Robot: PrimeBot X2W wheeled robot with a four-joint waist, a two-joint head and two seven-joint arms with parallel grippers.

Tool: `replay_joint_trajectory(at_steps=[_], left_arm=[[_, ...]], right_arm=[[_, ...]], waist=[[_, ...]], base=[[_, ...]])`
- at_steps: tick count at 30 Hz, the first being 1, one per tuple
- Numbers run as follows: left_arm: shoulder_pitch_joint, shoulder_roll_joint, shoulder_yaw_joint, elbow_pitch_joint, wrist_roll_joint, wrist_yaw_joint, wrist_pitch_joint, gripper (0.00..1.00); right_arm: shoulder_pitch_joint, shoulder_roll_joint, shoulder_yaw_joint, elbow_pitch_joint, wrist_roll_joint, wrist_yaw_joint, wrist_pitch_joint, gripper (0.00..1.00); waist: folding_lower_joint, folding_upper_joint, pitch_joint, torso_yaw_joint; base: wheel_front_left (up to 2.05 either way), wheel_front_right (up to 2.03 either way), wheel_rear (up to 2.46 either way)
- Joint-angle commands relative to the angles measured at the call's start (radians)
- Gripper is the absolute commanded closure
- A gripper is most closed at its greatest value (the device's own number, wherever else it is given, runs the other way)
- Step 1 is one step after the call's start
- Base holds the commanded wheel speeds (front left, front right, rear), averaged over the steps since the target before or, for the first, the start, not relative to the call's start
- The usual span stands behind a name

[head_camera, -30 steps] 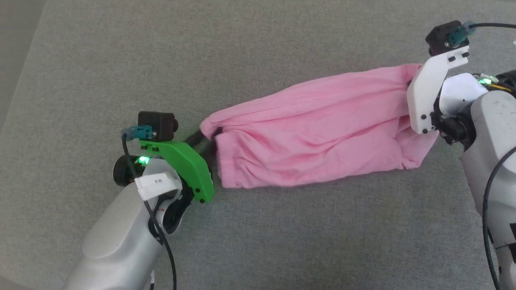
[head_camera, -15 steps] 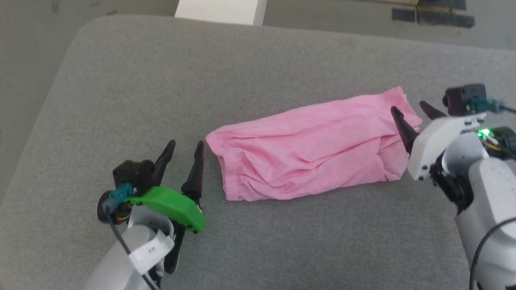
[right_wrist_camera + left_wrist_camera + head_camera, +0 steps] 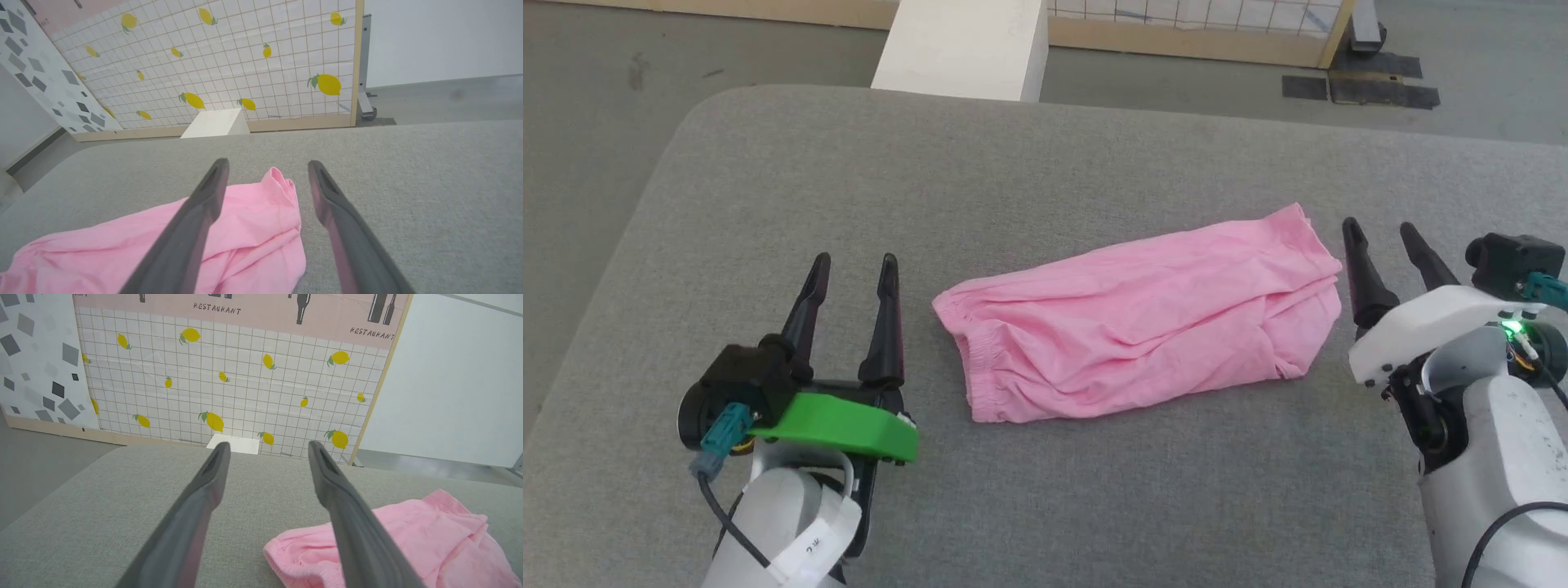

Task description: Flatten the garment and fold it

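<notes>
In the head view the garment (image 3: 1135, 314) lies wrinkled in a rough oblong across the middle of the frame on the grey fabric-covered counter (image 3: 849, 163), its gathered waistband at the lower-left end. The left claw (image 3: 854, 260), at lower left, is spread and empty, its tips near the waistband but apart from it. The right claw (image 3: 1379, 225), at the right, is likewise spread and empty, just beside the garment's right end; whether it touches cannot be told. A white tag (image 3: 813, 549) on the left forearm at the bottom edge bears marks too small to read. Bare grey cloth runs above and below the garment, the counter's rounded corner shows at upper left, and a white block (image 3: 964, 45) beyond it is cut off by the top edge. In the left wrist view a pink banner (image 3: 286, 310) along the top reads "RESTAURANT" twice, its bottle shapes cut off, above a lemon-print grid panel (image 3: 245, 388). The spread claw's right finger hides part of the garment at lower right. In the right wrist view the spread claw's left finger covers part of the garment at lower left, which the frame's edges cut off; open counter fills the right.
</notes>
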Motion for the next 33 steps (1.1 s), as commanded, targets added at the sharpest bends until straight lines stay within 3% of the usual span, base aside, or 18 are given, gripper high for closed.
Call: replay_joint_trajectory(at_steps=[1,4,10,18,26,31,32,33], left_arm=[[0.016,-0.016,0.021,-0.006,0.023,-0.022,-0.005,0.00],[0.029,-0.047,0.069,-0.012,0.067,-0.063,-0.005,0.00],[0.041,-0.080,0.123,-0.017,0.115,-0.102,-0.005,0.00],[0.047,-0.097,0.132,-0.013,0.135,-0.117,-0.005,0.00],[0.038,-0.101,0.126,-0.012,0.136,-0.119,-0.005,0.00],[0.032,-0.102,0.120,-0.012,0.130,-0.119,-0.005,0.00],[0.031,-0.102,0.119,-0.011,0.129,-0.119,-0.005,0.00],[0.030,-0.102,0.119,-0.011,0.127,-0.119,-0.005,0.00]], right_arm=[[-0.025,0.011,-0.020,0.023,-0.007,-0.002,0.008,0.00],[-0.071,0.031,-0.076,0.094,-0.023,-0.002,0.048,0.00],[-0.176,0.045,-0.174,0.253,-0.098,-0.002,0.179,0.00],[-0.298,0.047,-0.206,0.471,-0.171,-0.002,0.340,0.00],[-0.386,0.047,-0.260,0.610,-0.288,-0.002,0.438,0.00],[-0.429,0.047,-0.261,0.692,-0.296,-0.002,0.470,0.00],[-0.435,0.047,-0.260,0.707,-0.292,-0.002,0.470,0.20],[-0.441,0.047,-0.257,0.725,-0.286,-0.002,0.467,0.53]], waist=[[0.0000,0.0000,0.005,-0.003],[0.0000,0.0000,0.013,-0.007],[0.0000,0.0000,0.022,-0.002],[0.0000,0.0000,0.036,0.018],[0.0000,0.0000,0.064,0.033],[0.0000,0.0000,0.074,0.038],[0.0000,0.0000,0.075,0.038],[0.0000,0.0000,0.076,0.038]], base=[[0.00,0.00,0.00],[0.00,0.00,0.00],[0.00,0.00,0.00],[0.00,0.00,0.00],[0.00,0.00,0.00],[0.00,0.00,0.00],[0.00,0.00,0.00],[0.00,0.00,0.00]])
